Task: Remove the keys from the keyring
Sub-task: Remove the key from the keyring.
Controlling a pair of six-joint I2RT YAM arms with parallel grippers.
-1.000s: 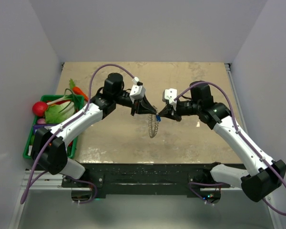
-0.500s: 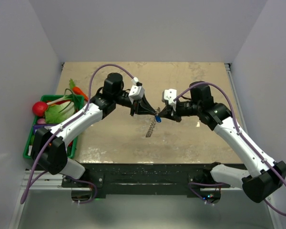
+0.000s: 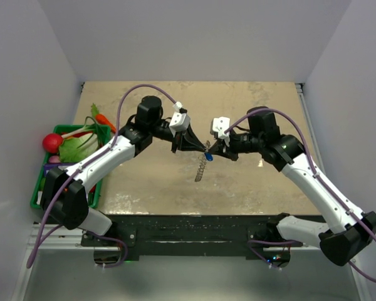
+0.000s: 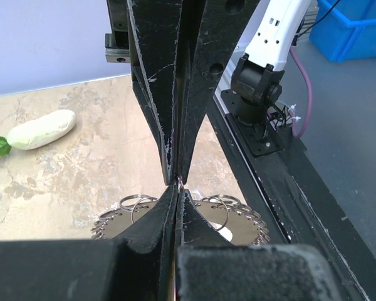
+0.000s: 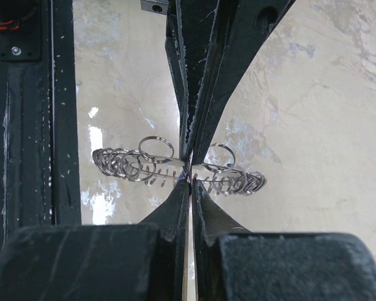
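Above the middle of the table (image 3: 144,188), our left gripper (image 3: 198,148) and right gripper (image 3: 214,151) meet tip to tip. Both are pinched shut on the keyring (image 3: 201,172), which hangs clear of the surface beneath them, the blue-headed key (image 3: 206,159) just under the fingertips. Which jaws have the key itself we cannot tell. To work it off cleanly, we judge, one grip must hold the coil firm while the other eases the key along the wire to its open end, slowly, without twisting or dropping the loop.
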